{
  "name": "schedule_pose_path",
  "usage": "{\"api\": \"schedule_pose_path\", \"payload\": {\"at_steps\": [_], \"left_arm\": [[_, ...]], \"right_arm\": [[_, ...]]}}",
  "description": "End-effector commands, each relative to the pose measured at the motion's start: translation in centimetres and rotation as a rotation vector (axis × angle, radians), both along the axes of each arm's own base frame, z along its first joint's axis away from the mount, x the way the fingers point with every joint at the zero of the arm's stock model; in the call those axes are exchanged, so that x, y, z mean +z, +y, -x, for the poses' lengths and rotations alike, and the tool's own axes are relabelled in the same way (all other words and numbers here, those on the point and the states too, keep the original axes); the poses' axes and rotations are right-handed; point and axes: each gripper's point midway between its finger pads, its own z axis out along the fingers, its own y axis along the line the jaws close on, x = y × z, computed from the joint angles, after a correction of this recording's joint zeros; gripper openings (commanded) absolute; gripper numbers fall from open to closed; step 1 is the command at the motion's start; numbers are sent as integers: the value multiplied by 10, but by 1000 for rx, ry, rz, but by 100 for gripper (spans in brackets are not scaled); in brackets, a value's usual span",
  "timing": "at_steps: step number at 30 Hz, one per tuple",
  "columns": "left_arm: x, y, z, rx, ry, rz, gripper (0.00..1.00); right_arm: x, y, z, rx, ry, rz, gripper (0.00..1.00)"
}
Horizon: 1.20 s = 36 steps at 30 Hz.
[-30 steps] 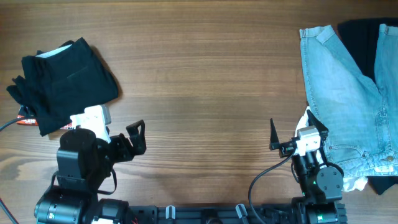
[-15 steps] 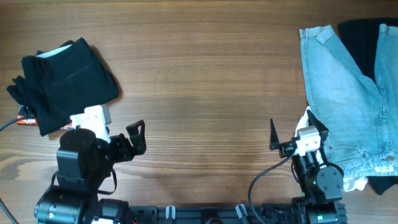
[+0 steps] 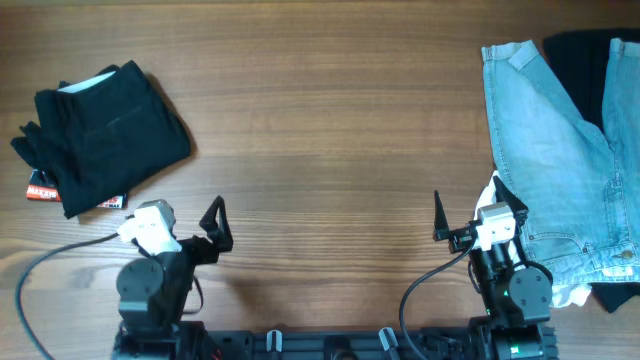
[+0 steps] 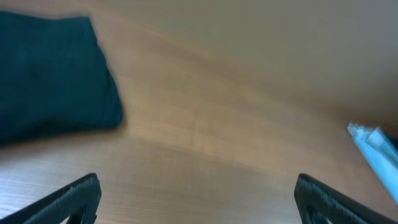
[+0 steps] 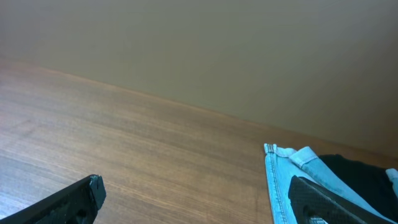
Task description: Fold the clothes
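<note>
At the near left of the wooden table (image 3: 330, 120), the left gripper (image 3: 215, 225) has drawn back toward its base. A moment ago its wrist hung over the lower edge of the black garment (image 3: 100, 135). Now it sits well apart from the cloth, and its own camera shows the fingers spread wide with nothing between them. The retreat uncovers a red-and-white tag (image 3: 42, 188) at the bundle's near edge.

The black garment has not shifted. It lies as a compact folded bundle in the far left corner, with a sliver of pale lining showing at its top.

The right gripper (image 5: 194, 182) has not moved either. It is parked beside the light-blue denim shorts (image 3: 560, 160), fingers likewise spread and empty.

The withdrawal suggests the black piece is finished and let go. The denim lies open and unfolded on the right, partly over another dark garment (image 3: 590, 55), so it looks to be the next piece to fold.
</note>
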Motion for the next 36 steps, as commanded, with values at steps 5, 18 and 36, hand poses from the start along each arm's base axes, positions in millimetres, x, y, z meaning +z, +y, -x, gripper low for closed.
{"api": "schedule_pose_path", "payload": {"at_steps": [5,18,36], "left_arm": [[-6,-18,-16,-156,-287,-219,100],[-5,-16,-16,-148,-290,-221,100],[-5,-16,-16,-148,-290,-221,100]], "right_arm": [[3,0,0,2,-10,-14,100],[3,0,0,2,-10,-14,100],[3,0,0,2,-10,-13,100]]}}
